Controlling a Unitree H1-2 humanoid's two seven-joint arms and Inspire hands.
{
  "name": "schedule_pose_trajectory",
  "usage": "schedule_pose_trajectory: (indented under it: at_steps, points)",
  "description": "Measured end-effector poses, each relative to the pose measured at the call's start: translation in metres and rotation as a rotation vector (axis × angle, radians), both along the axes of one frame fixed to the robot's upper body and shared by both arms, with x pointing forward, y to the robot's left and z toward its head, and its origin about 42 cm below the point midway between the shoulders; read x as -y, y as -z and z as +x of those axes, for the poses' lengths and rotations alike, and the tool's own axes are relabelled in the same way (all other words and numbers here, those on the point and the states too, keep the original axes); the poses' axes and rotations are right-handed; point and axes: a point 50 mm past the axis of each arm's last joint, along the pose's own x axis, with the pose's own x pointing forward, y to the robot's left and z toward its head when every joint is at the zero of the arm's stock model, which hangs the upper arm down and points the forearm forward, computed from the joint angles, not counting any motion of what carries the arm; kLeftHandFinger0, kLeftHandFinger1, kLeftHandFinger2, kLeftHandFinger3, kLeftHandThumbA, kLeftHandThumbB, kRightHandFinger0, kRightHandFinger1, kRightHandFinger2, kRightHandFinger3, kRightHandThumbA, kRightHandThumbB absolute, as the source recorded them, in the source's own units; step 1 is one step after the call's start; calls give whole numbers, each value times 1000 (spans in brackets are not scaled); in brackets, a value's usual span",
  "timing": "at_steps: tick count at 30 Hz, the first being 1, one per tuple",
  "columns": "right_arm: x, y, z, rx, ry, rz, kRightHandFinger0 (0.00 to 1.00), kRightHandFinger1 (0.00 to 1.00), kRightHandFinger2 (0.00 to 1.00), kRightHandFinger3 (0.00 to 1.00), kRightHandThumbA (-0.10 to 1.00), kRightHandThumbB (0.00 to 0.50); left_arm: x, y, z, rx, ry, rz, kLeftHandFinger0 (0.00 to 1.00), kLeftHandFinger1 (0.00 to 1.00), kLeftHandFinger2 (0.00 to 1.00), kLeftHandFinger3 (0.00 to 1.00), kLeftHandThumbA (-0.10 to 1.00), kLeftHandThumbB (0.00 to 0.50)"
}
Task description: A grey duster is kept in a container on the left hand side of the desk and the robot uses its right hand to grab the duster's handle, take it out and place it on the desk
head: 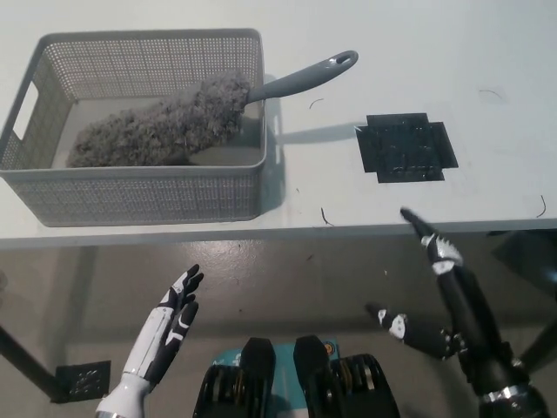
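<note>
Now, the right hand hangs empty and splayed, the left hand idle and open low-left, and yanking the duster by its handle could drag the container.

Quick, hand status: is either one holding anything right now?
Left hand: open, empty, resting at lower left.
Right hand: open, empty, not yet at the duster's handle.

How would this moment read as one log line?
duster in basket, handle over rim | right hand open, near desk edge | left hand open, low
</note>
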Motion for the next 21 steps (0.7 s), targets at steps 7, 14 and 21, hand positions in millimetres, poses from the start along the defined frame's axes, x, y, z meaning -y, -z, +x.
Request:
schedule_pose_trajectory:
  at_steps: [7, 14, 21]
  points:
    - [-8, -97, 23, 251, -26, -145, 1000, 1000, 1000, 1000, 867, 431, 0, 2, 0, -6, 0, 2, 1000, 1000, 1000, 1000, 1000, 87]
    - [-34, -187, 54, 430, -31, -288, 1000, 1000, 1000, 1000, 903, 487, 0, 3, 0, -11, 0, 6, 1000, 1000, 1000, 1000, 1000, 94]
    - [-66, -237, 97, 418, -29, -429, 1000, 1000, 1000, 1000, 884, 493, 0, 3, 0, -11, 2, 10, 1000, 1000, 1000, 1000, 1000, 83]
